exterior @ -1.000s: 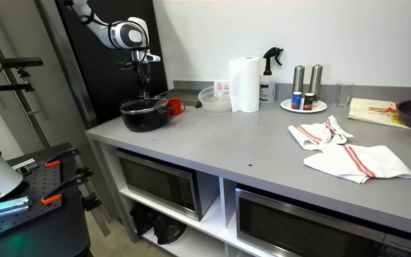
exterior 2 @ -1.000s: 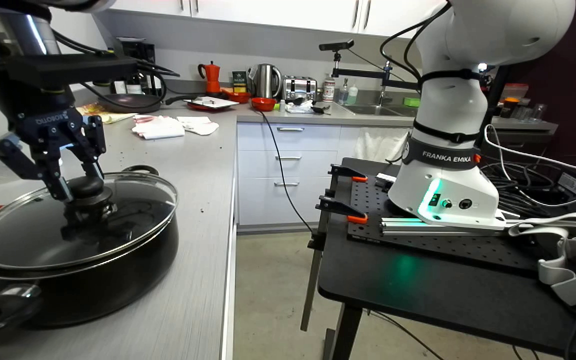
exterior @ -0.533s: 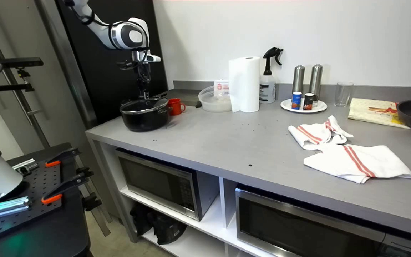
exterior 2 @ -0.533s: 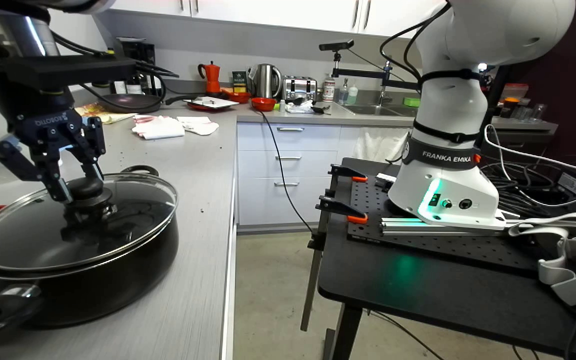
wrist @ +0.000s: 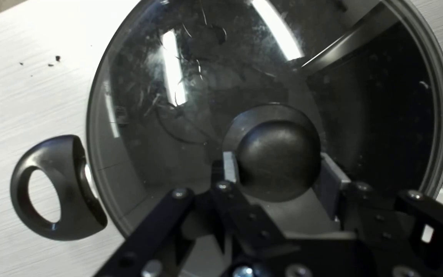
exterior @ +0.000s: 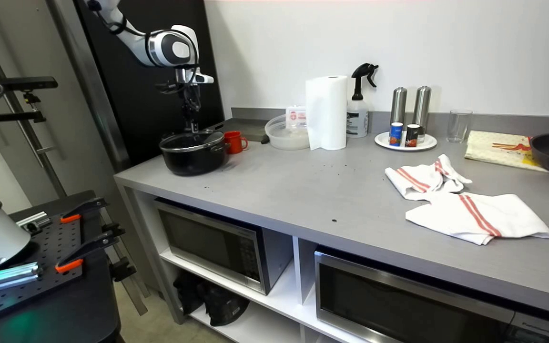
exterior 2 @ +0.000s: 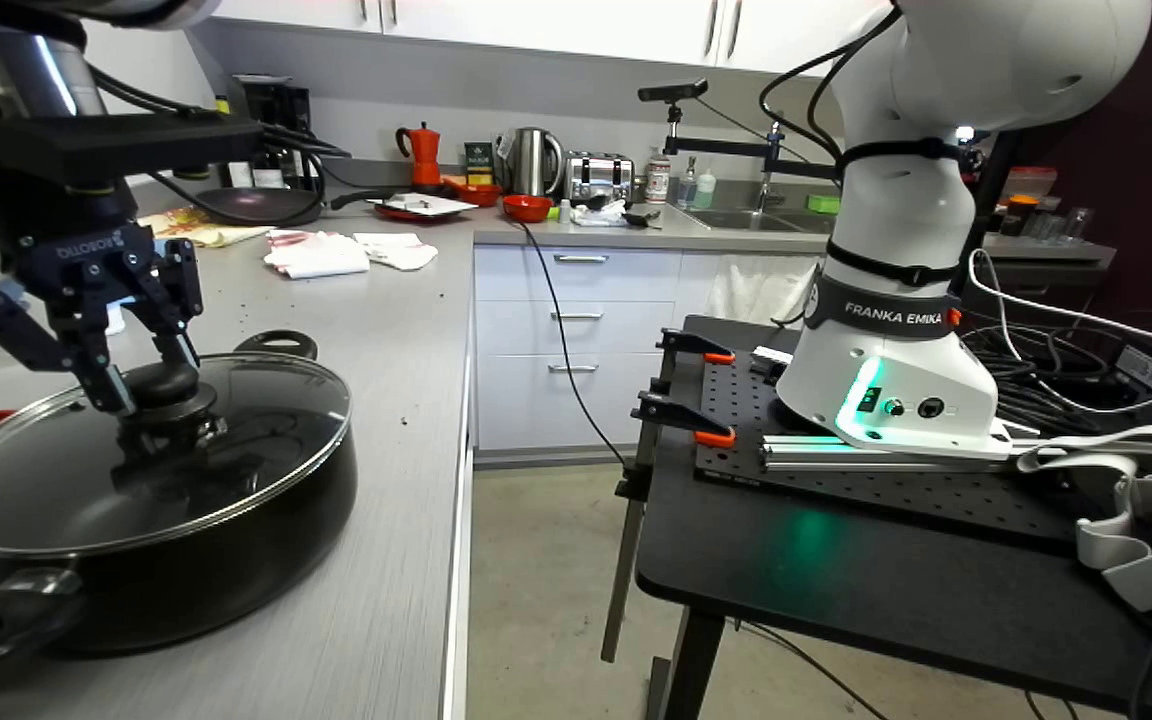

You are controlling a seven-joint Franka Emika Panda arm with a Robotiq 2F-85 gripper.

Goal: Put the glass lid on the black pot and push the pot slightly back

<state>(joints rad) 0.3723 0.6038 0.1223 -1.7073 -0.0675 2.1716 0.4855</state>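
The black pot (exterior 2: 236,575) stands on the counter near its end, and also shows in an exterior view (exterior: 193,163). The glass lid (exterior 2: 256,450) lies on the pot's rim, its metal rim lined up with the pot. It fills most of the wrist view (wrist: 206,123), with a pot handle on each side. My gripper (exterior 2: 154,383) points down with its fingers closed on both sides of the lid's dark knob (wrist: 279,157). In the wrist view the finger pads of the gripper (wrist: 281,168) touch the knob or nearly so. The pot's inside is dim through the glass.
A red mug (exterior: 235,142) stands close beside the pot. A clear plastic bowl (exterior: 284,138) and a paper towel roll (exterior: 327,114) stand farther along the wall. The counter's front edge (exterior 2: 459,520) runs near the pot. White striped towels (exterior: 479,216) lie farther along.
The lid has shifted slightly and now lines up with the pot's rim. My gripper moved with it, slightly left in an exterior view. The pot looks still.
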